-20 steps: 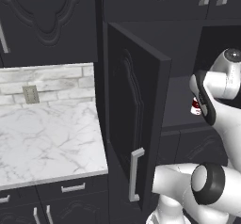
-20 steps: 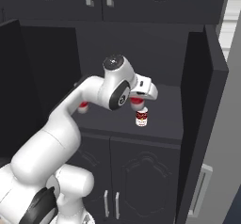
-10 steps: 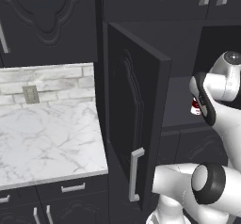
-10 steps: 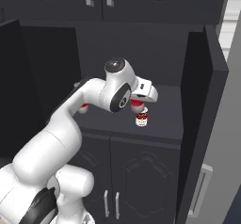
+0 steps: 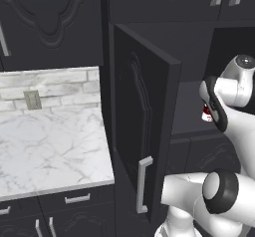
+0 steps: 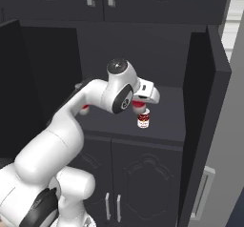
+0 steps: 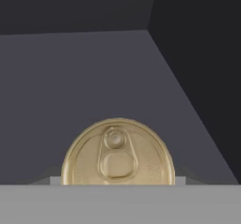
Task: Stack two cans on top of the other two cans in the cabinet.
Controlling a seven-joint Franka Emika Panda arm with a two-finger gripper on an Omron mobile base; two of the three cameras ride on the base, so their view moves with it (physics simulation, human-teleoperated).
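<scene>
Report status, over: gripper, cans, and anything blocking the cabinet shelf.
Gripper around a can held upright above the cabinet shelf. Another can partly hidden behind the arm. A red and white can also stands at the front of the shelf.

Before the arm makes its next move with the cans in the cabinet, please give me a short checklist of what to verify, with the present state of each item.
1. Cabinet door is swung open, so the shelf is reachable: ok.
2. The hand is above a can: ok. The hand view looks straight down on the gold lid of the can, roughly centred.
3. The gripper is holding that can: ok. The can appears to be held above the shelf.
4. That can is upright: ok.
5. Position of the other cans: partly seen. A red and white can stands at the front of the shelf, and a bit of red shows behind the arm.
6. Two cans are stacked on two: not ok, no stack visible.
</scene>
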